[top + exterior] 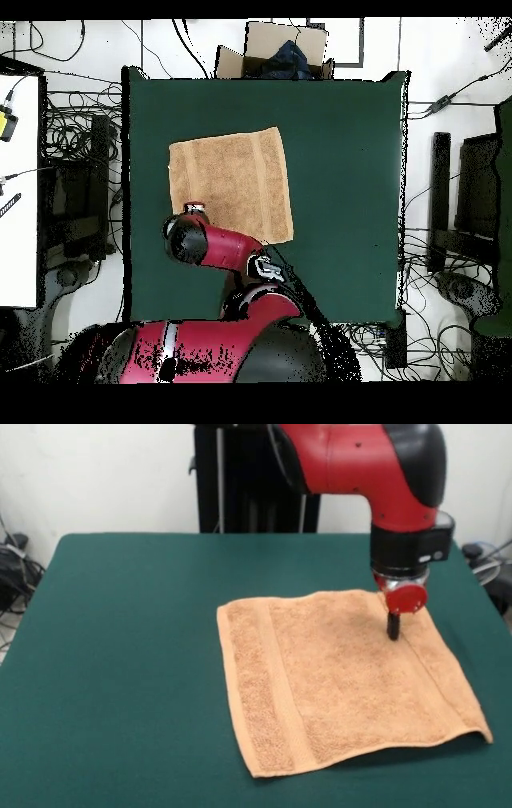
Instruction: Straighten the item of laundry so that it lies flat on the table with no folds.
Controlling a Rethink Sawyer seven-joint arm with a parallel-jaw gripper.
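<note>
The item of laundry, an orange-tan towel (340,676), lies spread out on the green table (120,664), right of centre. Its near right corner (478,728) lifts slightly off the felt and casts a shadow. My gripper (393,628) points straight down onto the towel near its far right corner, its black tips together in one narrow stub touching the cloth. In the overhead view the towel (230,180) looks nearly square on the table (340,180), and the arm's red wrist (190,238) covers the gripper at the towel's lower left corner.
Wide bare felt lies left of and in front of the towel. An open cardboard box (272,52) stands past the table's far edge in the overhead view. Cables and a white desk (18,190) flank the table.
</note>
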